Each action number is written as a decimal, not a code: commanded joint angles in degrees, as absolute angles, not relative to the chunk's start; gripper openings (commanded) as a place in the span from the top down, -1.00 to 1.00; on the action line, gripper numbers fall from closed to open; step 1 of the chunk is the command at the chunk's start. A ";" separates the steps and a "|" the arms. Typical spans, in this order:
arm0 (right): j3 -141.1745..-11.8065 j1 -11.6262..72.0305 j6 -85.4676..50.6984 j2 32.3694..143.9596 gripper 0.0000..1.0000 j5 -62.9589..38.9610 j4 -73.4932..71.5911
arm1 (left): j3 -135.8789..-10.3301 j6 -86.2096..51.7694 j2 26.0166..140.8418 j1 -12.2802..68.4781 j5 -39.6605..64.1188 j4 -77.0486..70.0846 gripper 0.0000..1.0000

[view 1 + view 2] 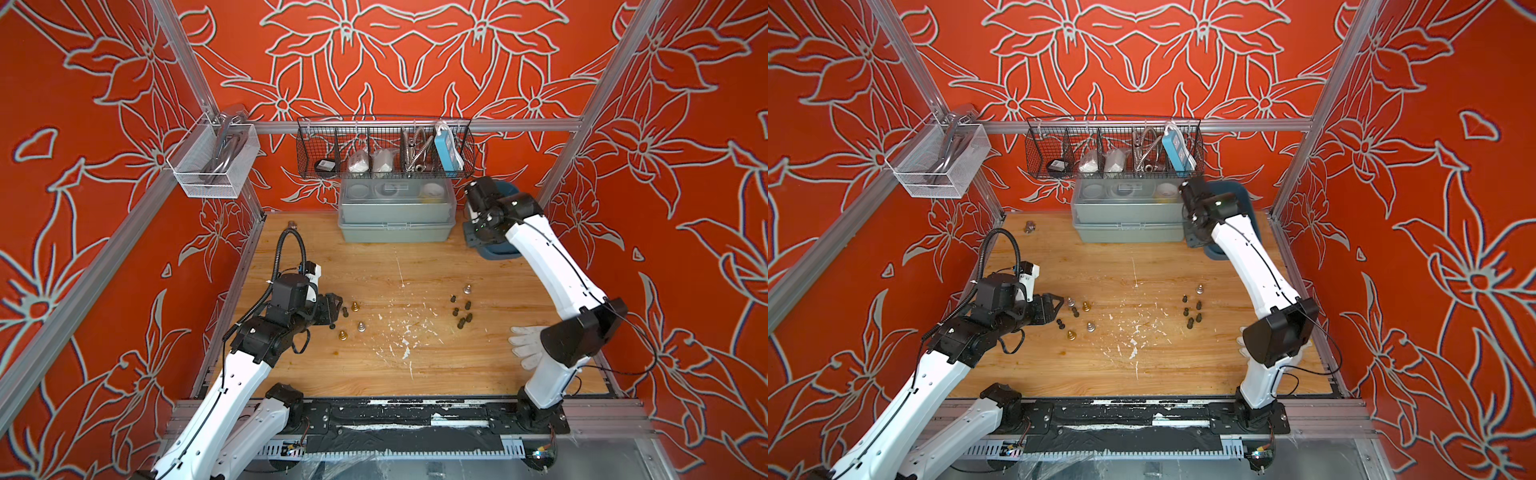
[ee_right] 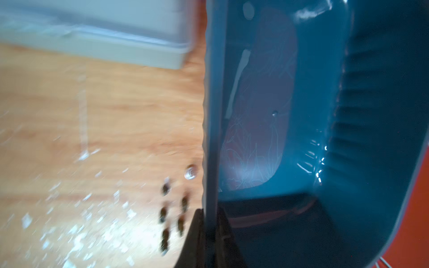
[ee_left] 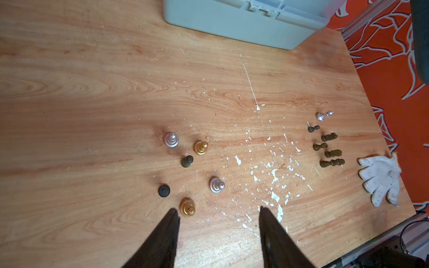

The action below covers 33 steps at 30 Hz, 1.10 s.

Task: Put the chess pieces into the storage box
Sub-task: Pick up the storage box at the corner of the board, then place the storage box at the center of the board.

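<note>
The chess pieces stand in two clusters on the wooden table. The left cluster holds a gold piece (image 3: 187, 207), a silver piece (image 3: 217, 184), another gold one (image 3: 200, 147) and dark ones (image 3: 187, 161). Several dark pieces (image 1: 462, 312) and a silver one (image 1: 468, 288) form the right cluster. My left gripper (image 3: 218, 212) is open just short of the left cluster, with nothing between its fingers. At the back right, my right gripper (image 2: 210, 224) is shut on the rim of the teal storage box (image 2: 267, 92), which is tilted up (image 1: 500, 251) and looks bare inside.
A grey-green lidded box (image 1: 395, 216) stands at the back centre under a black wire basket (image 1: 384, 149). A white glove (image 1: 525, 345) lies by the right arm. A small metal fitting (image 1: 1030, 226) sits at the back left. White flecks mark the table's middle.
</note>
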State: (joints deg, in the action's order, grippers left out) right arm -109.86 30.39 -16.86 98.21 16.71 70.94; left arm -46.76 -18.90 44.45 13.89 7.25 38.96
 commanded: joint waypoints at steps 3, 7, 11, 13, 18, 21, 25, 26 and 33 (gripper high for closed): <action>-103.22 42.61 -25.42 94.13 1.00 23.53 70.81 | -46.62 -18.72 44.02 10.21 5.67 41.62 -0.05; -103.40 52.47 -31.13 96.06 1.00 23.87 72.30 | -46.32 -19.48 42.68 9.84 3.58 42.08 -0.05; -109.39 59.09 -38.04 103.30 1.00 23.68 77.03 | -46.18 -19.66 42.19 9.59 2.72 42.38 -0.06; -113.68 60.97 -41.59 107.86 1.00 24.02 80.60 | -46.06 -19.73 42.17 9.15 2.85 42.19 -0.06; -116.10 63.11 -47.23 114.18 1.00 20.40 79.53 | -45.97 -19.73 42.54 8.44 3.25 42.28 -0.06; -114.01 63.11 -50.54 114.86 1.00 16.99 75.50 | -45.88 -19.65 42.45 8.21 3.39 42.12 -0.06; -113.99 63.19 -53.68 116.95 1.00 16.08 74.09 | -45.77 -19.46 42.45 7.32 4.07 41.79 -0.06; -114.36 63.19 -54.22 117.72 1.00 16.20 74.53 | -45.70 -19.51 42.60 7.12 4.41 41.67 -0.06; -116.53 63.11 -57.31 122.95 1.00 16.00 75.88 | -45.62 -19.08 43.98 6.29 6.43 41.23 -0.06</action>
State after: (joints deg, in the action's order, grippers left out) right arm -114.67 63.05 -54.65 120.64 16.05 74.74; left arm -45.93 -19.38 43.66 6.96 5.06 41.47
